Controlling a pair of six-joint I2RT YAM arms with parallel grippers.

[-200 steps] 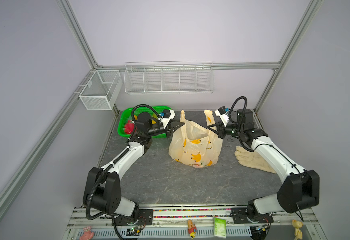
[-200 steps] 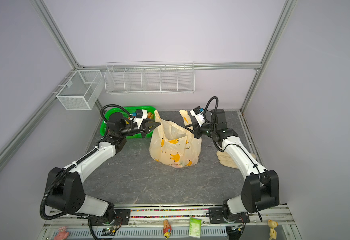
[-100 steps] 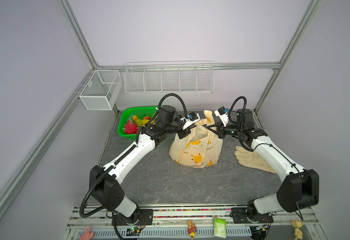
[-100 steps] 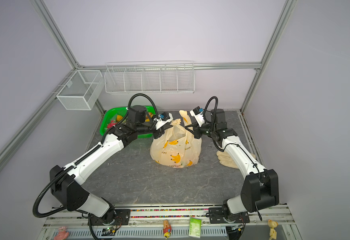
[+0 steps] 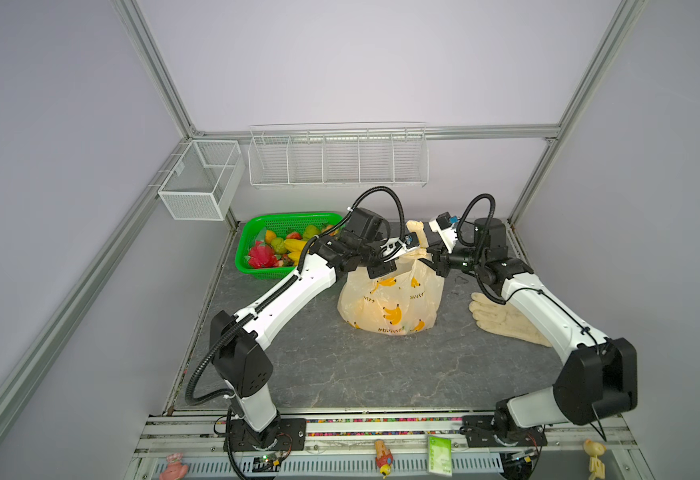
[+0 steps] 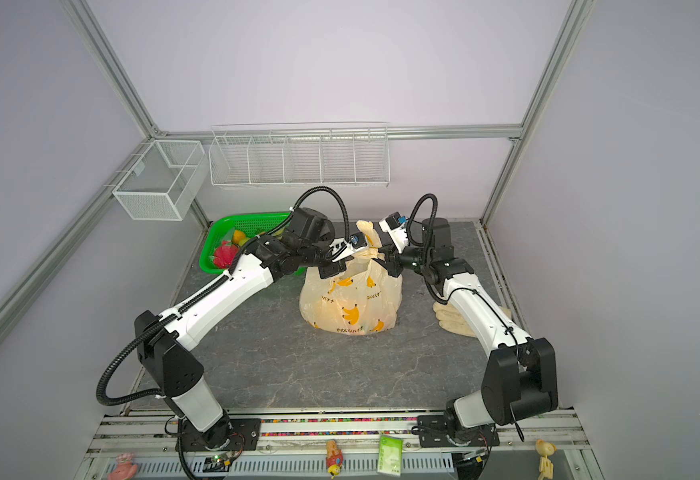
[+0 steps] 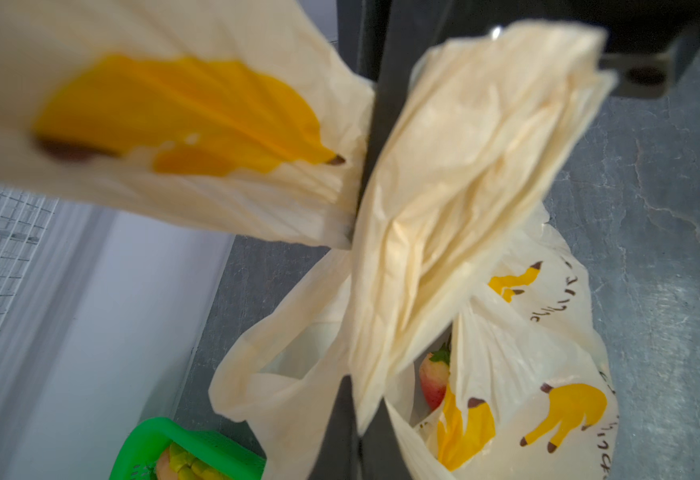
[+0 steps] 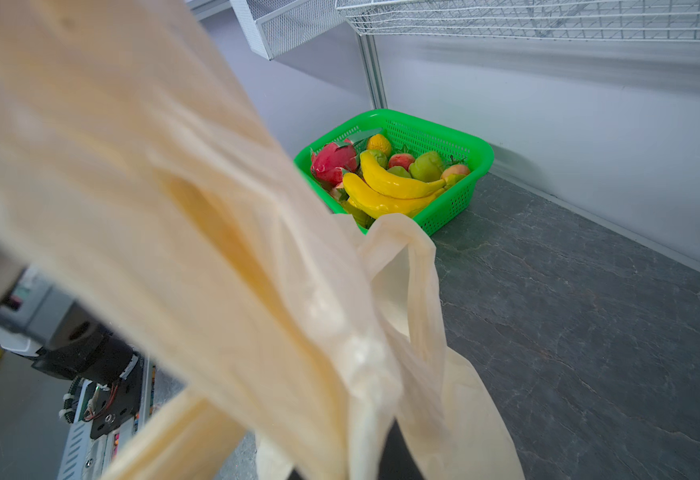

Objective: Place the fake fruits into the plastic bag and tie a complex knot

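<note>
- A green basket (image 5: 294,216) sits at the rear left corner of the grey worktop (image 5: 340,365). It holds most of the fake fruits (image 5: 286,245): a pink-red dragon fruit (image 8: 333,160), two yellow bananas (image 8: 394,187), green pieces and a few small red and orange ones.
- The left arm reaches past the front of the basket toward the middle. Its left pincer (image 5: 412,252) is clenched on a handle of the plastic bag (image 5: 394,303). In the left wrist view the cream film is pinched along the dark fingers (image 7: 375,124).
- The bag stands upright on the worktop, right of the basket and about midway between the two arms. Its printed bananas and dark lettering face the front.
- The two handles are drawn together above the bag's mouth, between the two pincers. One cream end (image 5: 416,228) sticks up behind them.
- Through the open mouth, the left wrist view shows a red strawberry (image 7: 433,382) inside the bag.
- The right pincer (image 5: 434,259) is at the bunched handles from the right side. Film drapes across the right wrist view, and I cannot tell whether this pincer is grasping or released.
- A cream glove (image 5: 502,322) lies flat on the worktop right of the bag, partly under the right arm.
</note>
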